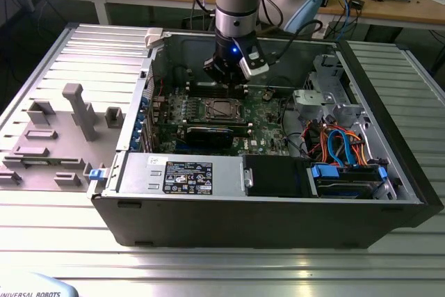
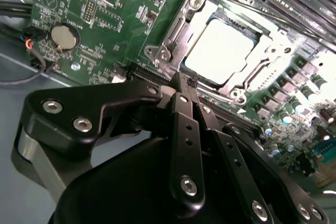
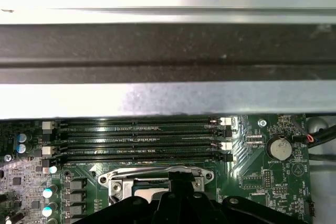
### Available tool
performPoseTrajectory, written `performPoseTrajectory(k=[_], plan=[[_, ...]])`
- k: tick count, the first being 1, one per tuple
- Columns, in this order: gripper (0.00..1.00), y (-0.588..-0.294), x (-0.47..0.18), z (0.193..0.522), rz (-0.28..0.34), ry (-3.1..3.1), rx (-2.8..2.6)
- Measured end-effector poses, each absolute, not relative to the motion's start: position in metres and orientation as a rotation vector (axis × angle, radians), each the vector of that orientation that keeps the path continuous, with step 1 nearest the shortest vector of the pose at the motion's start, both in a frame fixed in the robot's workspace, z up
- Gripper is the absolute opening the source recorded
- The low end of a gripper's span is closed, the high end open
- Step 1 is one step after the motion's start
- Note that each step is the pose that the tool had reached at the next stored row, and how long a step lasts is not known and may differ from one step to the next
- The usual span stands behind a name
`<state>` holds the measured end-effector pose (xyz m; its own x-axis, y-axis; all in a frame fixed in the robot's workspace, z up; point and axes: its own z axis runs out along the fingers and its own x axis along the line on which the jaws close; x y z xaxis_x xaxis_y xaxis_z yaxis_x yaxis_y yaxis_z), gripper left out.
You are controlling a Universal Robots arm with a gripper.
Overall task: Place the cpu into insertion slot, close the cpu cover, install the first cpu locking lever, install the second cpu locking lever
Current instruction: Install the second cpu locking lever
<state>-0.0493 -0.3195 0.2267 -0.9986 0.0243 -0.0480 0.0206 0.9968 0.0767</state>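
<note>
Cpu (image 2: pixel 219 52) sits in insertion slot (image 2: pixel 184 24), cpu cover (image 2: pixel 273 51) down around it, on green motherboard (image 2: pixel 121 19). My fingers (image 2: pixel 187 85) pressed together, empty, tips just beside socket edge.

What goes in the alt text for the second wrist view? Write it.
A black gripper with fingers together hangs just short of a processor socket on a green motherboard. A shiny chip sits inside the socket's metal frame; a coin battery lies nearby.

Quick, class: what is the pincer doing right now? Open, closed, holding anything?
Pincer: closed, fingers pressed together, holding nothing visible, poised just beside the cpu cover, which lies shut over the cpu.
</note>
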Motion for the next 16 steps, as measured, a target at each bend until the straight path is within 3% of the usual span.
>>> performPoseTrajectory(k=[16], plan=[[0.11,-0.333,-0.049,0.227,0.116,3.09,0.035]])
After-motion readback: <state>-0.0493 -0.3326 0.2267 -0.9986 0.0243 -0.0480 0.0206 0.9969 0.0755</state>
